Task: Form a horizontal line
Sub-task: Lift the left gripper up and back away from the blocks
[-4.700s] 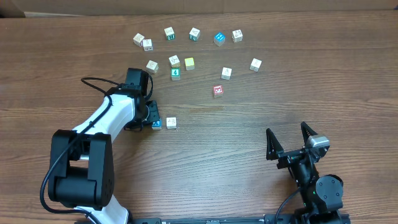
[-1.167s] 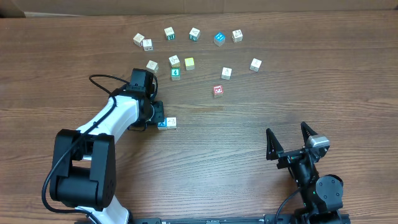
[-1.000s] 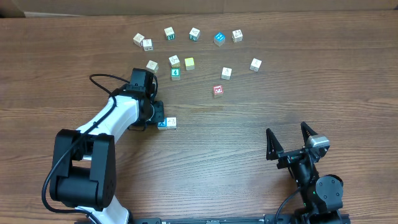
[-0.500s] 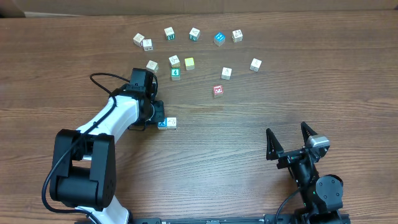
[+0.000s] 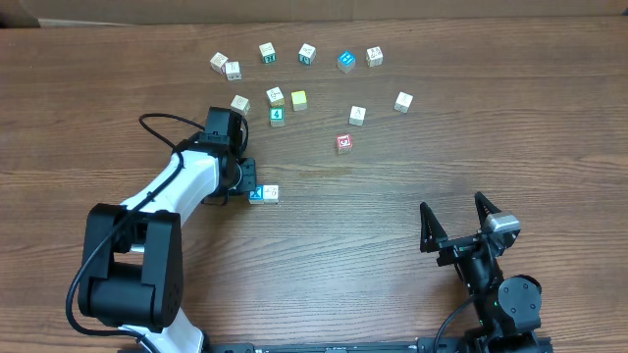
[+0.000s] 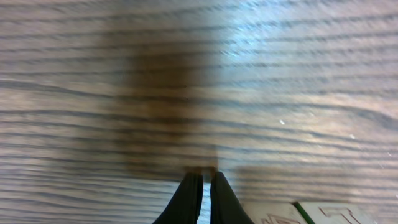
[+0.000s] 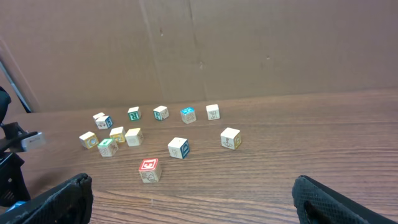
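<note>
LINE BEGUN: My left claw (image 6: pixel 203 183), fingers pressed together on nothing, sits low over the brown wood-grain table (image 5: pixel 373 245). Just beside it, at its 4 o'clock in the overhead view, lies the small blue wooden cube with a white X (image 5: pixel 256 195). That cube touches a pale cream wooden letter cube (image 5: pixel 271 192) at its 3 o'clock, so two pieces of the row look placed. The teal-green-faced wooden cube (image 5: pixel 277 116) waits toward 12 o'clock among the scattered blocks (image 5: pixel 357 115). Next, I judge, I must lift clear, spread my fingers and fetch it. My right claw (image 5: pixel 456 227) rests spread wide, well apart at 4 o'clock.
</note>
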Motion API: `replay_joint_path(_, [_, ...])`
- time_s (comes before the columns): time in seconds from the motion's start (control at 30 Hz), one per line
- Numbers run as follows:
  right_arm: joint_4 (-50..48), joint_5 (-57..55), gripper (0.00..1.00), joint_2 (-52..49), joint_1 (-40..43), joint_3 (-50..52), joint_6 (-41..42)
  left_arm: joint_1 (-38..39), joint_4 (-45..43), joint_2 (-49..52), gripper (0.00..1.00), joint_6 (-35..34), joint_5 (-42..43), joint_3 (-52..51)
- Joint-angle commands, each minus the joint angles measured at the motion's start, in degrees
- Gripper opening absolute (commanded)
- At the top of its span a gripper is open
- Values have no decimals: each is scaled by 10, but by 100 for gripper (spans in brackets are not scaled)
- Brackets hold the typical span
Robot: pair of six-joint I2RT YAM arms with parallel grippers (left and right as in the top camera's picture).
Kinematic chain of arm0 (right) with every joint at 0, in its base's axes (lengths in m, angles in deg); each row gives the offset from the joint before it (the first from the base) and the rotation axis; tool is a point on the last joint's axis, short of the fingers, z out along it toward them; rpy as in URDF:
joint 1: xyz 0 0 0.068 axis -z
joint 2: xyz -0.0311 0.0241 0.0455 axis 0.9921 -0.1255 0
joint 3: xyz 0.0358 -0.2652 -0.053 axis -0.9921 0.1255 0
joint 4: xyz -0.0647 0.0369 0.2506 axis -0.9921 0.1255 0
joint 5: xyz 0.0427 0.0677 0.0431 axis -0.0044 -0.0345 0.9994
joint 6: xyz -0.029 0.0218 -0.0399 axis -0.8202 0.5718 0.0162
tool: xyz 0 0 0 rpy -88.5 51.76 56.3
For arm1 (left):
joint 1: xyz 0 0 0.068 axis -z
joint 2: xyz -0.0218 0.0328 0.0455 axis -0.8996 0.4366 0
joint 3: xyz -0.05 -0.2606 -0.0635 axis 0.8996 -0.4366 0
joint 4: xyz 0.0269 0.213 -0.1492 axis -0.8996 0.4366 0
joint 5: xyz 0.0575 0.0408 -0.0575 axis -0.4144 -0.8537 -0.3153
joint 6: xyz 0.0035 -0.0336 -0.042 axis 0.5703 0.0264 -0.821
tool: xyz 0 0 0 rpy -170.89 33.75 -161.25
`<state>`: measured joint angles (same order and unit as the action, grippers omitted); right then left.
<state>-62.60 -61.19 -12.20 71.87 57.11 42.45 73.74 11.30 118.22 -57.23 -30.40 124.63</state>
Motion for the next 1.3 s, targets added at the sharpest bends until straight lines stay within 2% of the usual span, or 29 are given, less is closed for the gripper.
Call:
replay_joint_path(0.0, [-3,0,100,5,1,6,-1,-18,-13,7,4,-14,-36,-5])
replay_joint_path(0.13, [-3,0,100,5,1,6,-1,-49,-36,7,5,-14,-37,-5])
replay_joint_path(0.4, [-3,0,100,5,1,6,-1,-121,-103,7,11,-14,-37,-5])
replay_joint_path(0.43, [-3,0,100,5,1,6,-1,-127,-111,7,14,-14,-37,-5])
replay_joint_path(0.47, [-3,0,100,5,1,6,-1,-133,-119,7,24,-14,-37,-5])
replay_joint_path(0.53, [-3,0,100,5,1,6,-1,-139,-124,7,51,-14,-37,-5])
replay_joint_path(0.6, [-3,0,100,5,1,6,-1,-142,-122,7,65,-14,-31,-5])
replay_joint_path(0.7, [-3,0,100,5,1,6,-1,-141,-116,7,99,-14,-20,-5])
replay_joint_path(0.93, [-3,0,100,5,1,6,-1,-141,-115,7,100,-14,-16,-5])
replay_joint_path(1.03, [-3,0,100,5,1,6,-1,-141,-113,7,100,-18,27,-5])
replay_joint_path(1.27, [-3,0,100,5,1,6,-1,-141,-113,7,99,-18,27,-5])
